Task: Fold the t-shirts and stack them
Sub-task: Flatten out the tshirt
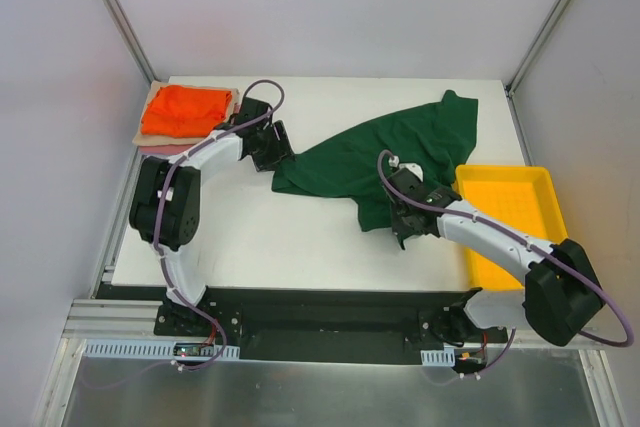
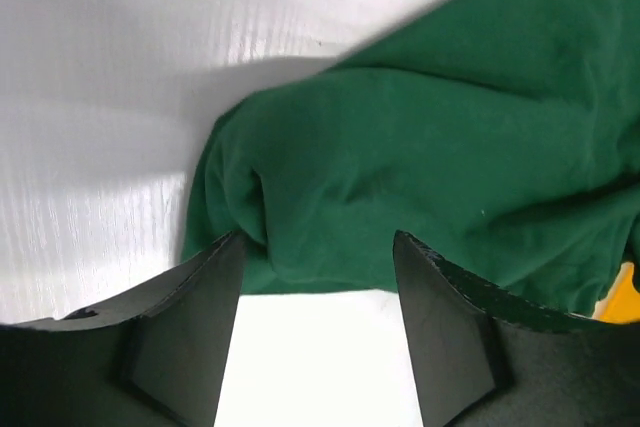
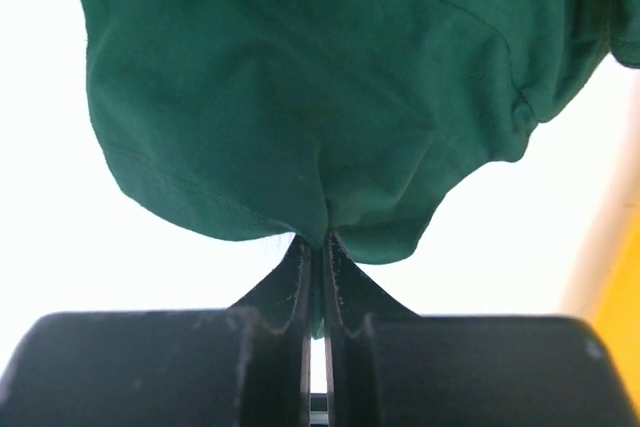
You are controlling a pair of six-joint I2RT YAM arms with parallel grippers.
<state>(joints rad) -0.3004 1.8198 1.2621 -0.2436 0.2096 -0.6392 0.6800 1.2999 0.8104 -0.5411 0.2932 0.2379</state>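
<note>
Folded stack (image 1: 183, 125), orange tee (image 1: 187, 108) on top, done at 10 o'clock; green t-shirt (image 1: 385, 152) lies unfolded at centre, right gripper (image 3: 318, 247) pinching its hem, left gripper (image 2: 315, 247) half-wide over its edge.

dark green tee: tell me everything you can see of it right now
The dark green t-shirt is soft, matte cloth with a stitched hem. It is unfolded and rumpled, and sprawls diagonally from mid-table toward the far right corner. The right gripper is shut on a pinch of its near edge. The left gripper stands open at its left edge. The shirt lies apart from the orange-topped stack, and its right side reaches the yellow tray.
</note>
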